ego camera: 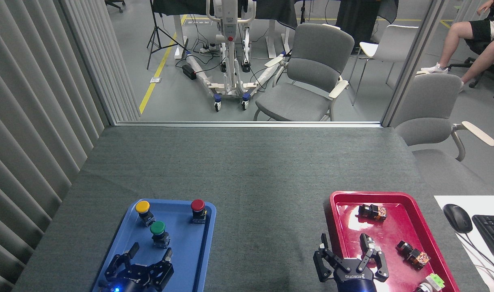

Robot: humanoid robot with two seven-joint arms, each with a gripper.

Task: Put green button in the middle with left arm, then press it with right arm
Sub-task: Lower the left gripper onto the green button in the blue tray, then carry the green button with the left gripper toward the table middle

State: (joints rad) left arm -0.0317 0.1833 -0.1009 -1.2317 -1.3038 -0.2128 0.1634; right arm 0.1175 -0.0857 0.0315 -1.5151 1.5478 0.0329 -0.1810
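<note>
Head view: green button (158, 228) upright on the blue tray (190, 259), roughly at tray centre, cap domed and facing up, black base beneath. Untouched — nothing in contact with it. Yellow button (142, 207) just beyond and to its left on the same tray; red button (197, 205) farther right near the tray's far corner. All three standing, apart from one another.

Left gripper (149, 255) over the near part of the blue tray, just short of the green button, fingers spread wide with a clear gap between them, holding nothing. Blue light glowing at the wrist below.

Middle of the table (267, 227) — bare dark grey cloth between the two trays.

Right gripper (348, 253) at the near left edge of the red tray (393, 198), fingers likewise splayed apart, empty, white lettering visible on the palm. Two small black-and-orange parts (372, 211) scattered on the red tray, plus a pale green-and-white piece (433, 281) at its near right corner.

Off to the right on a white surface: computer mouse (457, 217) and the corner of a keyboard (492, 231). Beyond the table's far edge, grey chairs (311, 73) on a grey floor, and a seated person's legs (462, 40) at top right.
</note>
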